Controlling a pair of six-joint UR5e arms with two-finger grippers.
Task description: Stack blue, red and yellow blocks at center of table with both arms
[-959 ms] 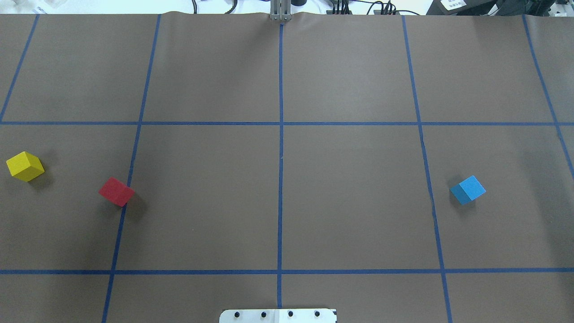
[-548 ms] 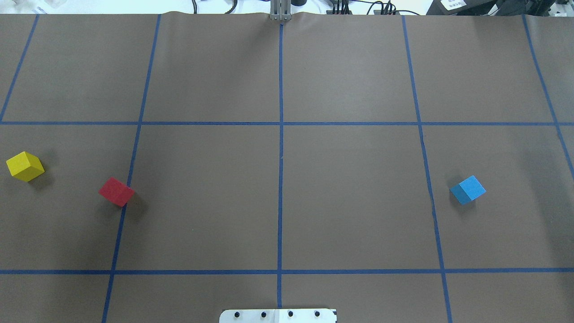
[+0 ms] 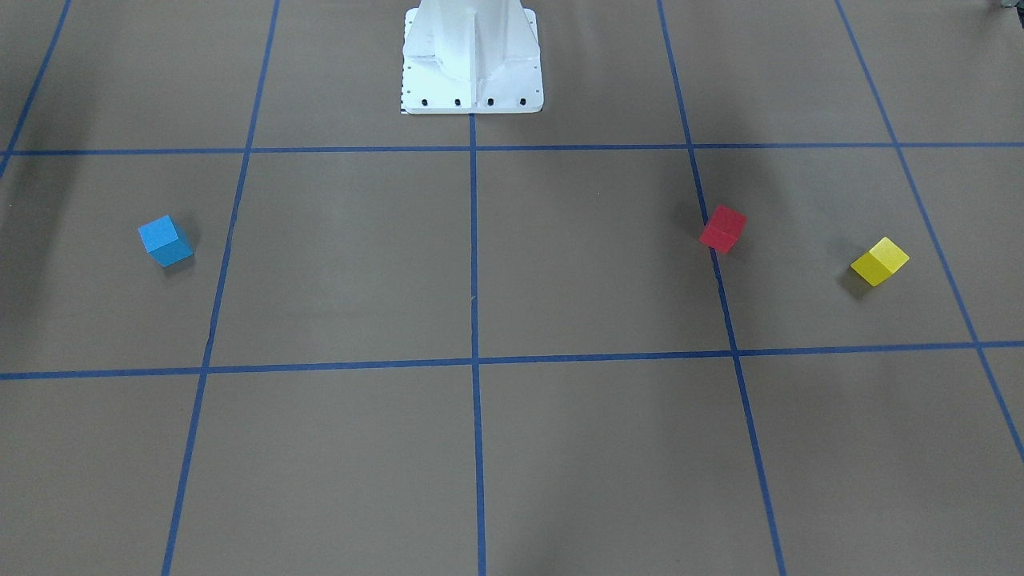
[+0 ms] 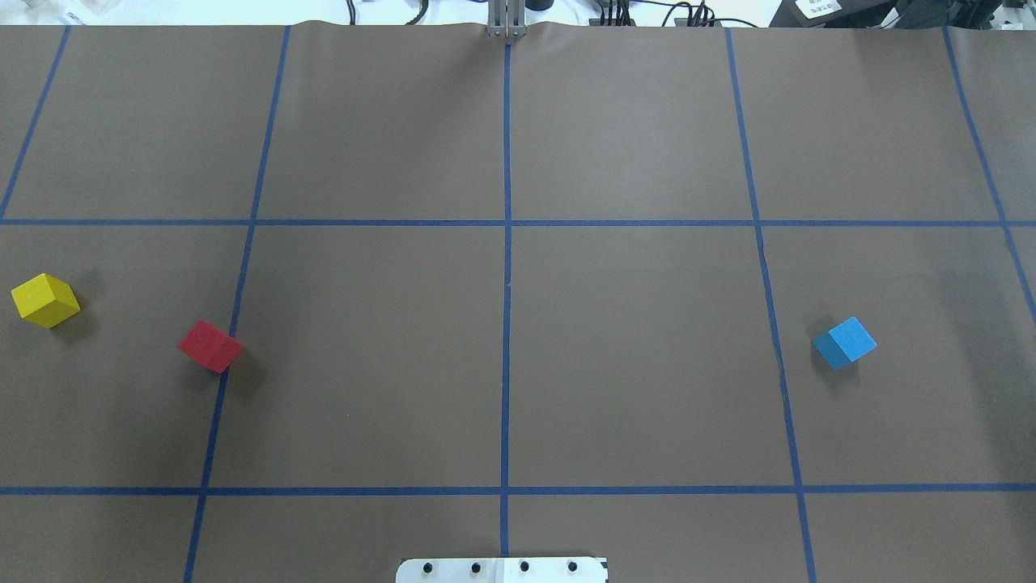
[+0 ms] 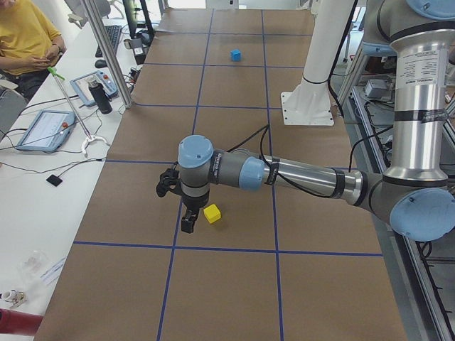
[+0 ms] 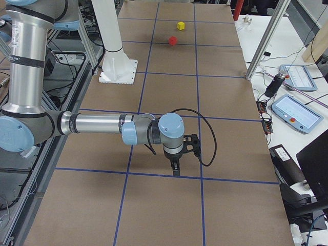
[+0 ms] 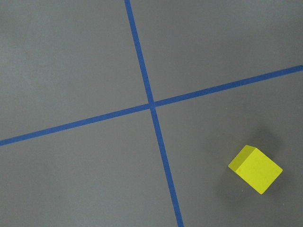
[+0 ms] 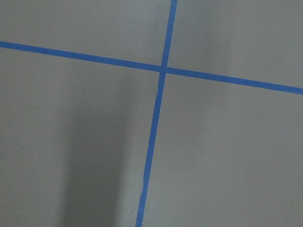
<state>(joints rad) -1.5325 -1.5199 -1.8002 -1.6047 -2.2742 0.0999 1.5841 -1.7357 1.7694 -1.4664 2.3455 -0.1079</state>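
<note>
The yellow block point(image 4: 45, 300) lies at the table's far left and the red block point(image 4: 210, 346) a little to its right. The blue block point(image 4: 844, 342) lies on the right side. All three stand apart, none stacked. No gripper shows in the overhead or front views. In the exterior left view my left gripper point(image 5: 187, 223) hangs just beside the yellow block point(image 5: 212, 214); I cannot tell if it is open. In the exterior right view my right gripper point(image 6: 176, 169) points down over bare paper; I cannot tell its state. The left wrist view shows the yellow block point(image 7: 255, 169) at lower right.
Brown paper with a blue tape grid point(image 4: 507, 283) covers the table. The robot's white base plate point(image 4: 502, 570) sits at the near edge. A metal post point(image 5: 106, 50), tablets point(image 5: 44, 129) and a seated person point(image 5: 21, 35) are beside the table's far side.
</note>
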